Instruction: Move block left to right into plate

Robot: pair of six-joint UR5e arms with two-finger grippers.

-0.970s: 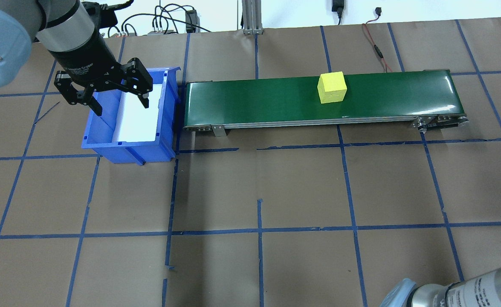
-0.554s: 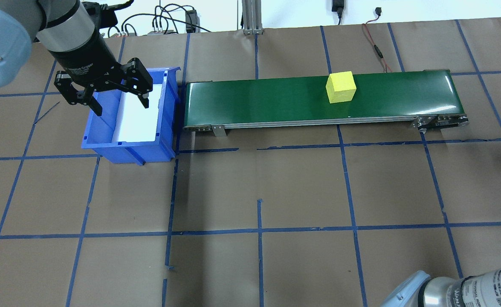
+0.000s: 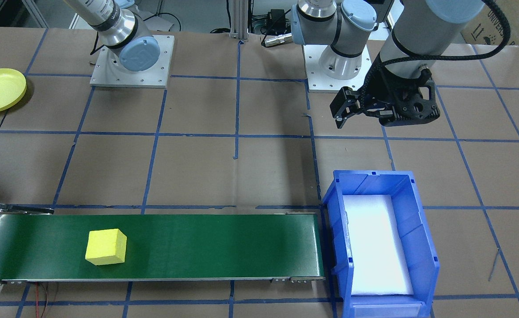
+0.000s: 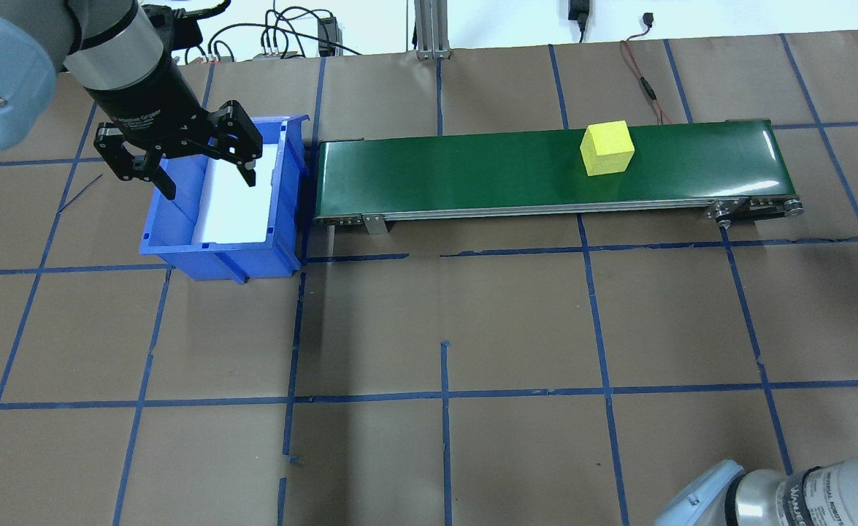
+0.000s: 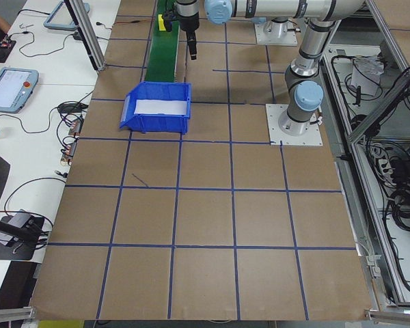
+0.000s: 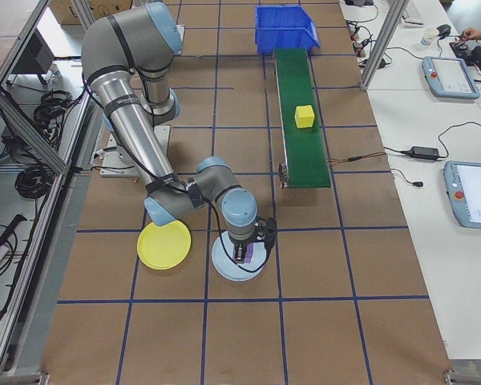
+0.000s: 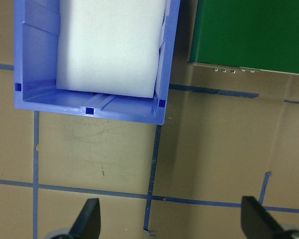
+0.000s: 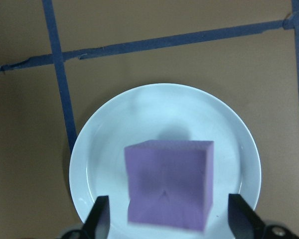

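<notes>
A yellow block (image 4: 607, 148) rides on the green conveyor belt (image 4: 465, 172), toward its right end; it also shows in the front view (image 3: 106, 247). The pale yellow plate (image 3: 1, 89) lies on the table beside the right arm, with nothing in it (image 6: 163, 245). My left gripper (image 4: 209, 185) hangs open over the table beside the blue bin (image 4: 282, 219), holding nothing (image 7: 172, 224). My right gripper (image 8: 168, 199) is open, its fingers standing apart on either side of a purple block (image 8: 169, 186). That block rests on a light blue plate (image 8: 104, 149).
The blue bin (image 3: 418, 247) has a white pad on its floor and butts against the belt's left end. The light blue plate (image 6: 224, 271) lies right next to the yellow one. Red cable (image 4: 644, 80) runs behind the belt. Blue tape lines grid the brown table.
The yellow block has travelled to the right along the belt. The right arm's wrist has slid further into the overhead view's bottom right corner. The left gripper has stayed put.
</notes>
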